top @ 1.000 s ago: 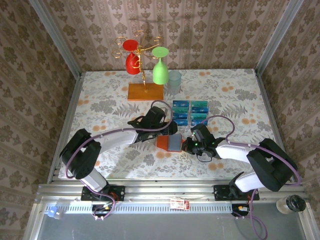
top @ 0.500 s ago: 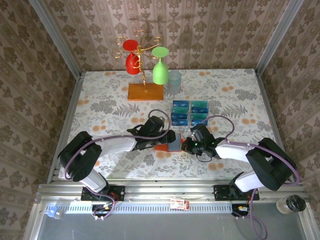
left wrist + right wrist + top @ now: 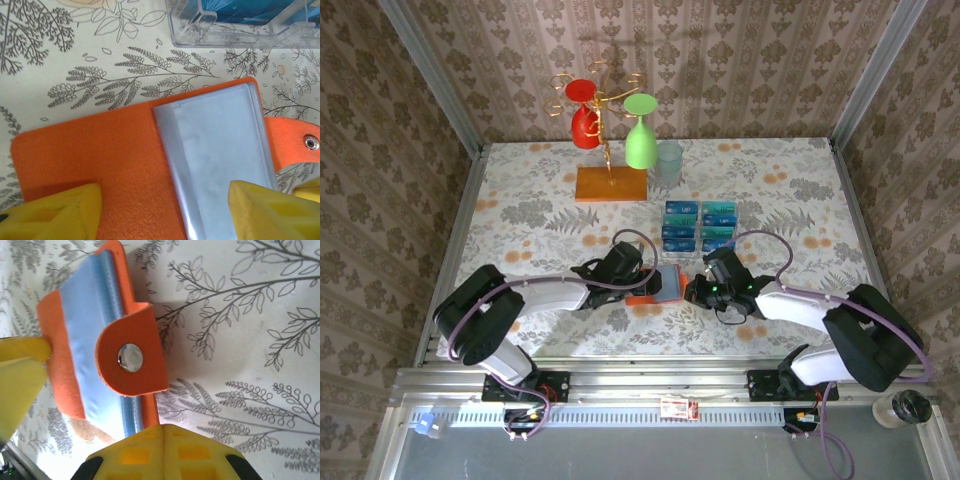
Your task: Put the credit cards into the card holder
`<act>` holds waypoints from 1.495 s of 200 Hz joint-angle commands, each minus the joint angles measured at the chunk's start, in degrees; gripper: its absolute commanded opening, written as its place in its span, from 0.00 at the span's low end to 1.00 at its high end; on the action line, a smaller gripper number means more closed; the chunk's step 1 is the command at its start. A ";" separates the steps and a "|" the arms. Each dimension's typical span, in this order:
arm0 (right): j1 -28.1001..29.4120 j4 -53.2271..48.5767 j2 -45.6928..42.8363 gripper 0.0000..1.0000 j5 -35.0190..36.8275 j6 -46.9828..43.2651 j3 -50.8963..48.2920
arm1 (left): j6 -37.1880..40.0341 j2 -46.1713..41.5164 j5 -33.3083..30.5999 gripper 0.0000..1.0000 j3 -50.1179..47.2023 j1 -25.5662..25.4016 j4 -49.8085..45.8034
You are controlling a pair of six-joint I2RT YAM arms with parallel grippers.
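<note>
The card holder [image 3: 663, 284], an orange-red wallet, lies open on the table with its grey-blue pocket [image 3: 215, 150] facing up. My left gripper [image 3: 642, 281] [image 3: 160, 215] is open just above it, one yellow finger over the orange half and the other over the pocket. My right gripper [image 3: 693, 291] [image 3: 167, 450] is shut, its tips meeting over the wallet's right edge [image 3: 150, 415] beside the snap tab [image 3: 131, 357]; I cannot tell whether it pinches the edge. The blue and teal credit cards [image 3: 700, 225] [image 3: 260, 9] stand in a clear rack [image 3: 200, 31] just beyond.
A wooden-based stand [image 3: 610, 185] with a red glass [image 3: 585, 125] and a green glass [image 3: 640, 140] is at the back. A clear cup [image 3: 668, 165] sits beside it. Patterned walls close in the table on three sides.
My left gripper has come toward the near edge and settled low over the open wallet. The right gripper has stayed shut at the wallet's right edge.
</note>
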 commanded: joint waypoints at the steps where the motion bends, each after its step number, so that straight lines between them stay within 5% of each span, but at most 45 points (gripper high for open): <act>1: -0.35 -5.18 -2.14 0.07 0.85 -2.41 4.36 | 3.75 -0.75 -1.63 0.69 0.09 -0.36 0.81; 108: -1.85 -5.48 11.80 0.06 -2.27 -6.01 16.88 | 4.48 -0.73 -1.80 0.69 -0.25 -0.32 2.20; 299: -3.70 0.92 22.66 0.04 -10.55 -5.70 16.61 | 4.95 1.65 -7.16 0.68 -1.09 -3.89 -1.82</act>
